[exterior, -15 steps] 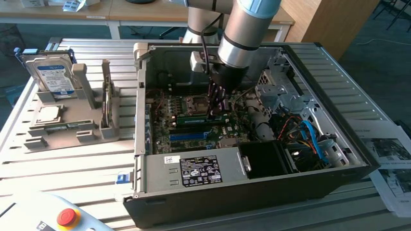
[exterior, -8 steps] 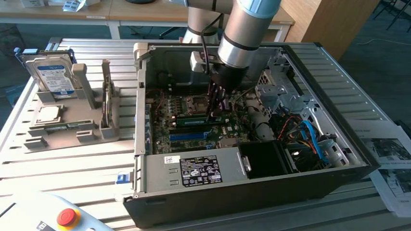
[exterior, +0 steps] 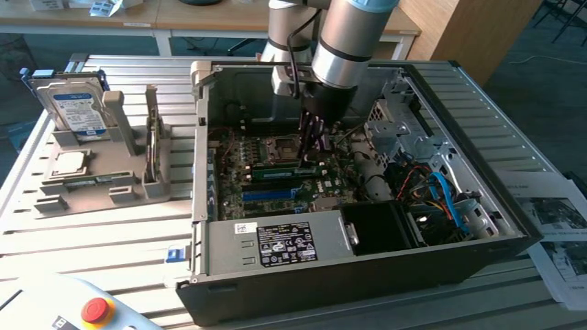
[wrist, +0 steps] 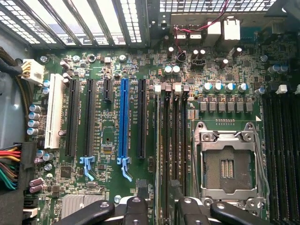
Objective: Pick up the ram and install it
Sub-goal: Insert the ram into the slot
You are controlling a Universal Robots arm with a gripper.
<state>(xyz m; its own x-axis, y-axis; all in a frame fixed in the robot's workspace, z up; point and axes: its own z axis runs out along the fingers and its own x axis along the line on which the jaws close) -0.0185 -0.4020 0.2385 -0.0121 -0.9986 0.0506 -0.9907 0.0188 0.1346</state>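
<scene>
Near the centre of the exterior frame, we are standing with our gripper (exterior: 313, 152) partly open over the ram (exterior: 278, 171) seated on the motherboard (exterior: 240, 199), so we judge the release step is in hand.

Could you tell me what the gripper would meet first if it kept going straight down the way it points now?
Most likely the ram lying in its memory slot on the motherboard. The open gripper points down into the computer case right over that green stick, though depth is hard to judge.
</scene>
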